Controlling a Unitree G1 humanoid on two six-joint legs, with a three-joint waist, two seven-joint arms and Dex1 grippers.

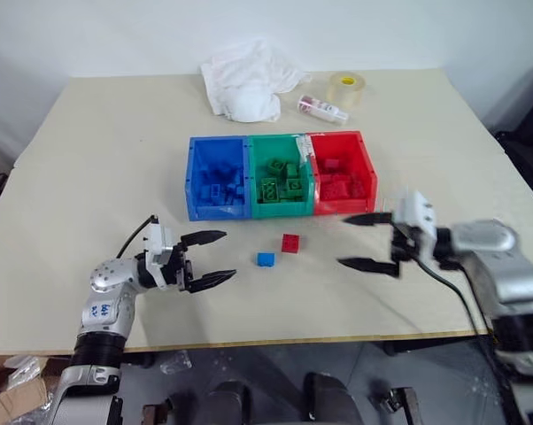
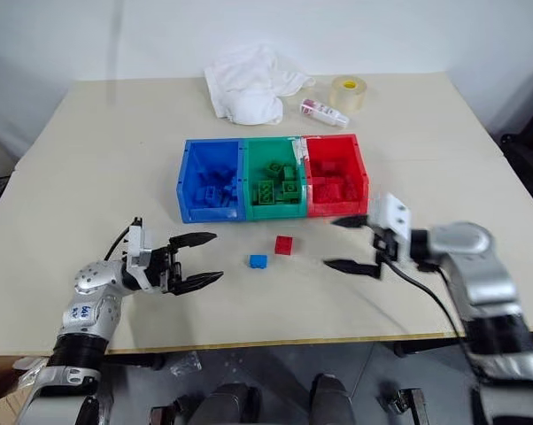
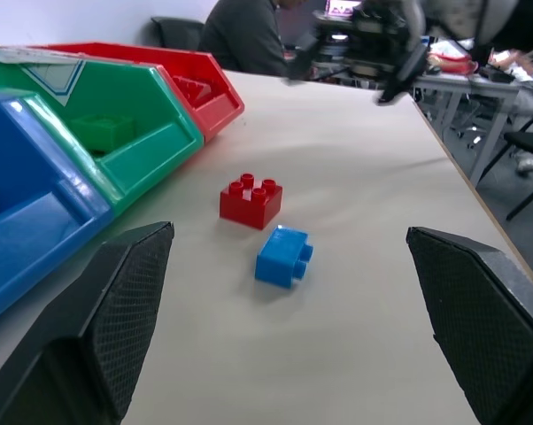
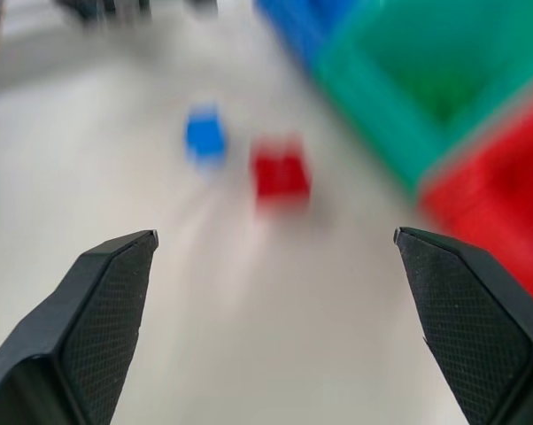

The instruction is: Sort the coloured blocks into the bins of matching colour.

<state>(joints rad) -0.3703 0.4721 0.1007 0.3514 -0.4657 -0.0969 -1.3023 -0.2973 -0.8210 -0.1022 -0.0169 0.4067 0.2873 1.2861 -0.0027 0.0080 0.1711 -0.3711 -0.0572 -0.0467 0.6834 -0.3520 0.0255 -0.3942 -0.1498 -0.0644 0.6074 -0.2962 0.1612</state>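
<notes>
Tabletop, frame centre: red brick [image 1: 290, 243] and blue brick [image 1: 266, 259] loose below the bins [image 1: 281, 212]; left gripper [image 1: 208, 258] and right gripper [image 1: 369, 241] both spread, empty; best straddle one brick squarely before closing.

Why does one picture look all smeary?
The right wrist view is smeared: the red block, blue block and bins look streaky. The left wrist view is crisp up close, though the right gripper far off looks fuzzy. Both eye views are evenly lit.
</notes>
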